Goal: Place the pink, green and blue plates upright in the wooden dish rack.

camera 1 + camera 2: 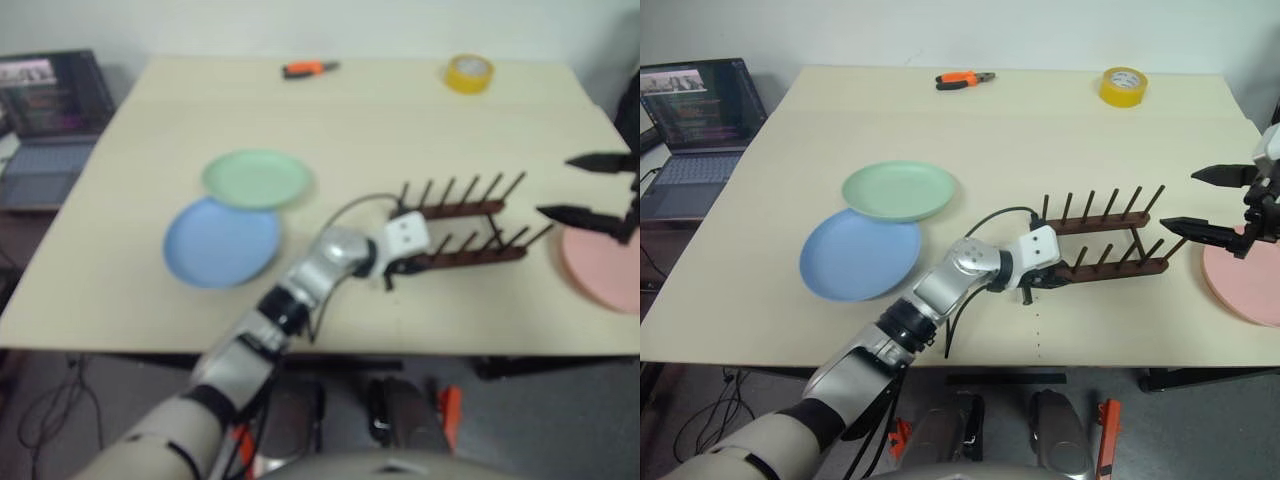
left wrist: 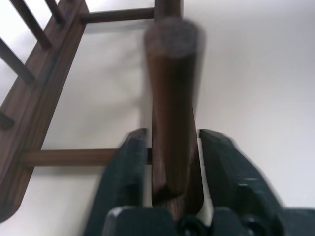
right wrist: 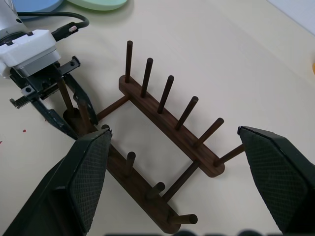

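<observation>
Left wrist view: left end effector straddling a wooden dish rack peg, fingers apart.

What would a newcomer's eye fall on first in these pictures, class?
First, the left end effector at the near-left end of the wooden dish rack, its fingers either side of a peg. Next, the green plate overlapping the blue plate, lying flat left of the rack. Then the right end effector, open, over the pink plate at the table's right edge.
</observation>
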Tool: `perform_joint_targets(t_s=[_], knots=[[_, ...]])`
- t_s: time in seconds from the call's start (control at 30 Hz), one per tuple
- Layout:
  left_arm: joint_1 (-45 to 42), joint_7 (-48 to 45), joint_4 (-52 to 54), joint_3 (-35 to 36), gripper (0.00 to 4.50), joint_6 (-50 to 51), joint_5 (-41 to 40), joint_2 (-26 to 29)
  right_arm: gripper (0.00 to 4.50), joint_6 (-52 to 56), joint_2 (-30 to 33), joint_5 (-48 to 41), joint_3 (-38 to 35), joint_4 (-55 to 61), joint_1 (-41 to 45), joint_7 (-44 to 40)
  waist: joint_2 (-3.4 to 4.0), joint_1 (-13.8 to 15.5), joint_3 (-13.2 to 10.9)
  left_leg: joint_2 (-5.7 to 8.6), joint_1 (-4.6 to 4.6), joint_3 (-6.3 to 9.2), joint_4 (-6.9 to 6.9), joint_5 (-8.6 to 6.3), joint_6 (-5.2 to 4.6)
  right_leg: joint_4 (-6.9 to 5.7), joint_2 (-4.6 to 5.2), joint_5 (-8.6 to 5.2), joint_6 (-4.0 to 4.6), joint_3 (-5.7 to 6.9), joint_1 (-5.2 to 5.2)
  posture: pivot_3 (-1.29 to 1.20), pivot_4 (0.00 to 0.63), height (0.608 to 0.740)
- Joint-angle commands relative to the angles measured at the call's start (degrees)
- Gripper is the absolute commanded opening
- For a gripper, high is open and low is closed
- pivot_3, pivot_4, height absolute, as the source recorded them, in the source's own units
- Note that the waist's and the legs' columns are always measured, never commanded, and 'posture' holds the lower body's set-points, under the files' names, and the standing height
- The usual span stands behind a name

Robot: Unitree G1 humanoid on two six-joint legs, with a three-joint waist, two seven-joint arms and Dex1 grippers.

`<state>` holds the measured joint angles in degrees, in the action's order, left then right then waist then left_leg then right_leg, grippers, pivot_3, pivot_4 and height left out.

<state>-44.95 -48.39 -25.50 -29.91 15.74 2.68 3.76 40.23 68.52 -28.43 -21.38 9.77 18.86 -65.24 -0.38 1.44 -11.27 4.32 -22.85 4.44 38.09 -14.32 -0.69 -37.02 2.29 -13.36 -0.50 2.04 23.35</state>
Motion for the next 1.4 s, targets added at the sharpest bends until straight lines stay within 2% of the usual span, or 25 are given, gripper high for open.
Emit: perform_joint_targets(t_s=[0.03, 0.17, 0.23, 0.33, 0.5, 0.63, 0.73, 0.83, 1.0, 1.07, 1.1, 1.2, 1.4], knots=[[0.0, 0.0, 1.6, 1.2, 3.11, -0.2, 0.4, 0.2, 4.50, 0.1, 0.9, -1.2, -2.8, 1.6, 0.1, 0.2, 0.00, 0.0, 0.0, 0.00, 0.00, 0.00, 0.00, 0.00, 0.00, 0.00, 0.00, 0.00, 0.00, 0.00, 0.00, 0.00, 0.150, 0.740], [0.5, 0.9, 5.4, 2.8, 4.47, 0.2, 0.6, 2.0, 4.50, 0.2, 1.4, -1.0, -3.4, 1.4, -0.3, 0.2, 0.00, 0.0, 0.0, 0.00, 0.00, 0.01, 0.00, 0.00, 0.00, 0.00, 0.00, 0.00, 0.00, 0.00, 0.00, 0.00, 0.150, 0.740], [0.9, 0.4, 8.0, 3.3, 4.47, 1.2, 0.5, 3.3, 4.50, 0.3, 1.7, -0.8, -4.1, 1.4, -0.7, 0.2, 0.00, 0.0, 0.0, 0.00, 0.00, 0.01, -0.01, 0.00, 0.00, 0.00, 0.00, 0.00, 0.00, 0.00, 0.01, 0.00, 0.150, 0.740], [4.0, -2.7, 19.6, 5.5, 4.47, 6.6, -1.7, 9.1, 4.50, 1.4, 2.8, -1.0, -8.0, 2.2, -3.1, -1.2, 0.00, -0.1, 0.0, 0.00, -0.01, 0.01, -0.02, 0.00, 0.01, 0.01, 0.00, 0.00, 0.01, 0.00, 0.01, 0.00, 0.150, 0.740], [8.9, -8.2, 38.4, 10.0, 4.47, 18.1, -8.7, 18.7, 4.50, 4.0, 3.6, 0.6, -14.7, 3.7, -9.6, -2.3, 0.02, 0.0, 0.0, -0.05, -0.02, -0.01, -0.09, 0.01, 0.03, -0.07, -0.04, 0.16, 0.32, -0.05, 0.12, 0.00, 0.150, 0.740], [11.1, -11.6, 47.2, 11.4, 4.47, 24.3, -14.6, 23.3, 4.50, 4.7, 3.4, 3.0, -17.9, 4.7, -15.9, -2.5, 0.02, 0.2, 0.0, -0.01, -0.02, 0.01, 0.03, 0.00, 0.01, -0.01, -0.02, 0.00, 0.03, -0.05, 0.01, 0.00, 0.150, 0.740], [12.0, -12.4, 50.1, 10.0, 3.92, 27.1, -17.3, 24.3, 4.50, 5.7, 2.5, 2.8, -18.5, 7.2, -19.3, -2.5, 0.02, 0.1, 0.0, 0.00, 0.00, -0.05, 0.08, 0.01, -0.02, -0.01, -0.01, 0.03, 0.00, -0.11, -0.02, 0.00, 0.150, 0.740], [12.4, -11.5, 49.9, 5.5, 2.90, 26.9, -16.2, 23.8, 3.93, 6.6, 1.5, 2.2, -17.8, 10.0, -22.4, -2.2, 0.03, 0.0, 0.0, -0.03, 0.04, -0.04, 0.06, 0.01, -0.01, -0.05, -0.03, 0.03, 0.00, -0.09, -0.04, 0.00, 0.150, 0.740], [12.6, -7.1, 45.2, -4.3, 1.02, 18.5, -7.3, 22.0, 2.07, 8.5, -1.3, 1.2, -13.4, 13.9, -24.5, 0.3, 0.00, -0.1, 0.0, -0.04, 0.06, -0.08, 0.03, 0.02, -0.02, -0.05, -0.04, 0.03, 0.00, -0.13, -0.06, 0.00, 0.150, 0.740], [12.9, -4.0, 41.5, -5.4, 0.25, 17.2, -6.1, 18.4, 1.35, 8.5, -2.6, 2.5, -8.6, 14.7, -24.5, 3.2, 0.01, 0.0, 0.0, -0.04, 0.08, -0.09, 0.02, 0.02, -0.02, -0.04, -0.04, 0.03, 0.00, -0.15, -0.06, 0.00, 0.150, 0.740], [12.7, -3.0, 39.8, -5.5, 0.00, 16.7, -5.7, 17.0, 0.98, 8.5, -3.3, 2.7, -6.8, 14.7, -24.2, 4.3, -0.02, 0.0, 0.0, -0.04, 0.10, -0.08, 0.03, 0.02, -0.02, -0.06, -0.04, 0.03, 0.00, -0.14, -0.06, 0.00, 0.150, 0.740], [11.9, -2.1, 36.6, -5.7, 0.00, 15.6, -4.5, 14.7, 0.03, 8.1, -4.7, 2.0, -4.2, 13.8, -23.3, 5.2, -0.02, 0.0, 0.0, -0.02, 0.05, -0.05, 0.07, 0.03, -0.04, -0.04, -0.04, 0.04, -0.02, -0.11, -0.06, 0.00, 0.150, 0.740], [11.8, -0.6, 33.3, -6.0, 0.00, 15.9, -3.6, 11.4, 0.03, 7.0, -7.3, 2.9, 2.7, 11.6, -19.8, 8.0, -0.02, 0.0, 0.0, -0.04, 0.08, -0.06, 0.02, 0.03, -0.04, -0.04, -0.04, 0.04, -0.02, -0.09, -0.05, 0.00, 0.150, 0.740]])
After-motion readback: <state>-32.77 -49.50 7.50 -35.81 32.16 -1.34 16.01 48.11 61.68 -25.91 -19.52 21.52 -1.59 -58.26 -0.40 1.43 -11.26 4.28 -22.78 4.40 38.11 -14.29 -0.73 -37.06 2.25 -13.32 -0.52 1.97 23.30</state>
